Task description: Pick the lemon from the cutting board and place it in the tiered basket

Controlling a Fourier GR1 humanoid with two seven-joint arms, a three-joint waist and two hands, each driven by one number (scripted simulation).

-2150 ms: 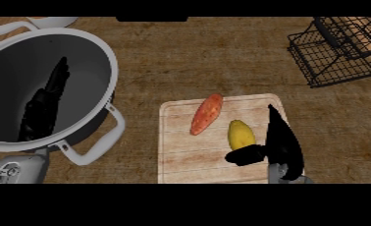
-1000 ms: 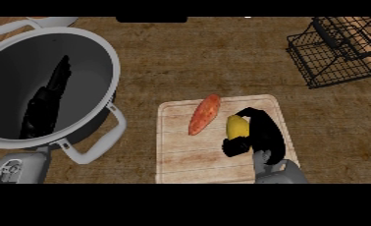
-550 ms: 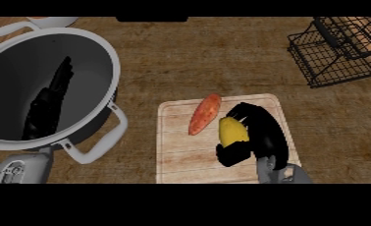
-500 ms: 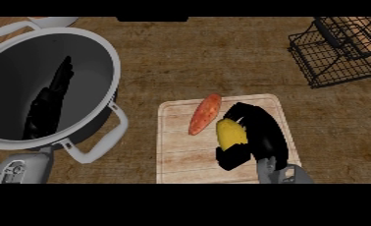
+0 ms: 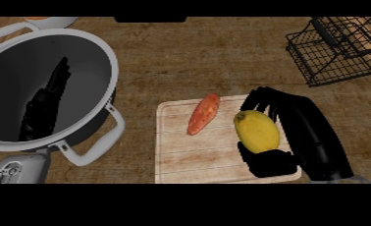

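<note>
Lemon [image 5: 256, 130]: yellow, over the right part of the cutting board [image 5: 181, 161], gripped by the right hand [image 5: 304, 131], fingers curled above it, thumb below.
Orange vegetable [image 5: 203, 114]: lying left of the lemon, perhaps a sweet potato.
Tiered basket [image 5: 332, 53]: black wire, upper right on the desk [image 5: 203, 58].
Left hand [image 5: 45, 99]: dark, inside the grey pot [image 5: 87, 63], fingers straight.
</note>
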